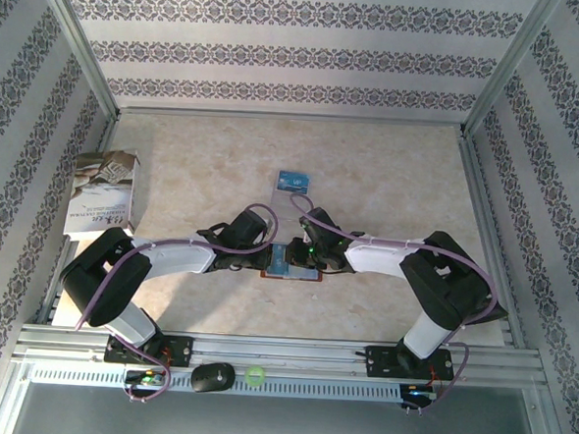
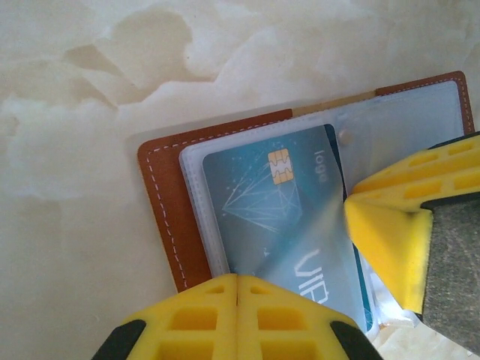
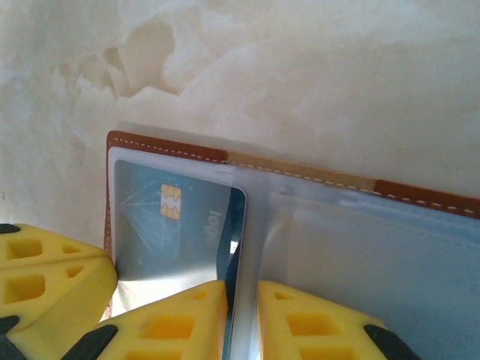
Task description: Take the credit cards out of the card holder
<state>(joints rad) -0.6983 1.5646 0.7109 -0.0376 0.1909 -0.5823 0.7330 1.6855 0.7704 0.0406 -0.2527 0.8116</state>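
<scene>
Toward the counter's (image 1: 400, 175) near edge, midway across, the card holder (image 2: 169, 202) lies open. The left gripper (image 2: 236, 289) has its jaws pressed together at the holder's left side, though it's impossible to tell whether they nip the leather or just pin it. The right gripper (image 3: 241, 300) has its jaws parted around the long edge of the blue credit card (image 2: 262, 195) at the clear sleeve (image 3: 360, 247); the smart play looks like a flat, sideways draw out of the sleeve's mouth, with the left bracing the holder. Farther up mid-counter, a second blue card (image 1: 294, 181) lies well apart.
</scene>
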